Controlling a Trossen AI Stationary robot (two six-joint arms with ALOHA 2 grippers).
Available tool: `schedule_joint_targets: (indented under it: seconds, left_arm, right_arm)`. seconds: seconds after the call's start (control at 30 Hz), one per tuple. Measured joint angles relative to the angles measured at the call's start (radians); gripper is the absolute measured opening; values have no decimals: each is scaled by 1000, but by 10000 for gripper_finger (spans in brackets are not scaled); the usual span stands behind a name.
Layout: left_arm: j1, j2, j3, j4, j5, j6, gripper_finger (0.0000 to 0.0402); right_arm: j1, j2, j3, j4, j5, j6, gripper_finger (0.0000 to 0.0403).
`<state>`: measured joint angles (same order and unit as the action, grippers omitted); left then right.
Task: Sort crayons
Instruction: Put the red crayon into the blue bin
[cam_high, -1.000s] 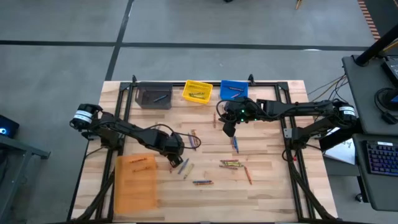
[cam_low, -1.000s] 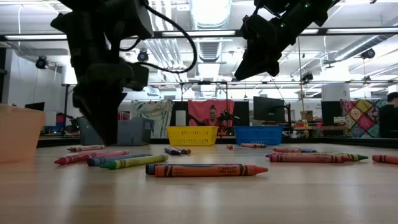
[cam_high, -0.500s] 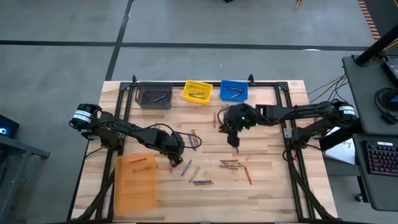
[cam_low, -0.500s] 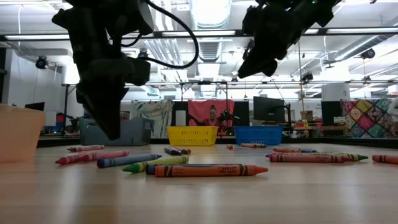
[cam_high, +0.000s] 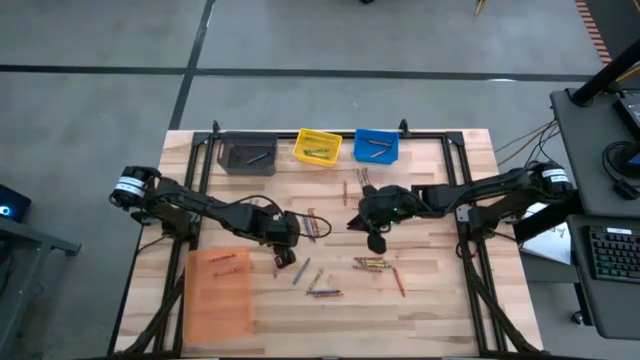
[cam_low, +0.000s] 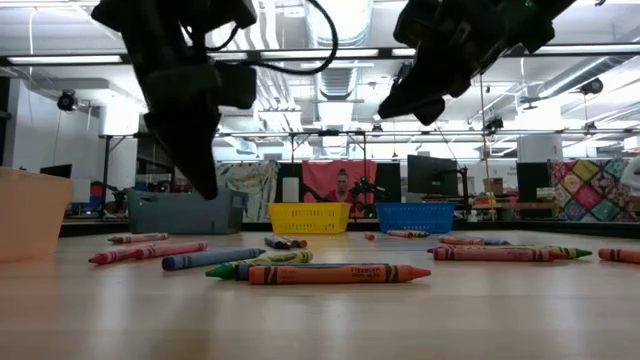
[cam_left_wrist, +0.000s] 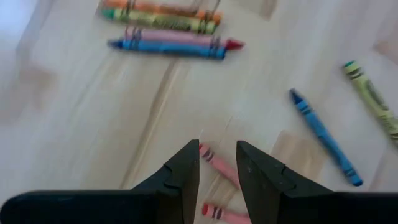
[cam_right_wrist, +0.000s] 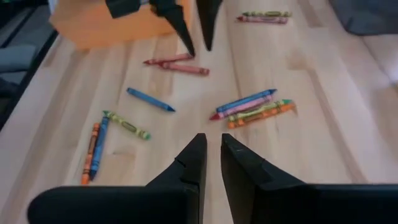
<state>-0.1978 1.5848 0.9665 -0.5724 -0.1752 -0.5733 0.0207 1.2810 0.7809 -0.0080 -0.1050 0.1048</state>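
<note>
Hovering over red crayons (cam_left_wrist: 216, 167), left gripper (cam_left_wrist: 217, 163) spread, nothing pinched; right gripper (cam_right_wrist: 212, 152) narrowly parted, empty.
Next: descend, pinch one, carry toward orange bin (cam_high: 219, 292) nearby.

Crayons (cam_high: 372, 263) loose on the wooden table, lying flat.
Mixed red, blue, orange and yellow-green sticks in small clusters across the table's middle: one bunch side by side, two red ones (cam_left_wrist: 219, 167) together, a blue one (cam_left_wrist: 323, 136) lying apart.
</note>
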Motion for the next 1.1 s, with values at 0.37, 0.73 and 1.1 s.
schedule_joint_targets:
  seconds: [0.37,0.73,1.1]
  left_arm:
    - [-11,32,-27,79,-16,-62,93]
    - [-10,56,-40,31,-27,-203,112]
    - [-10,106,-40,54,-15,-241,112]
  right_arm:
    - [1,78,-1,61,1,-10,33]
    - [-1,79,-1,59,2,-1,34]
    - [-1,79,-1,59,2,-2,34]
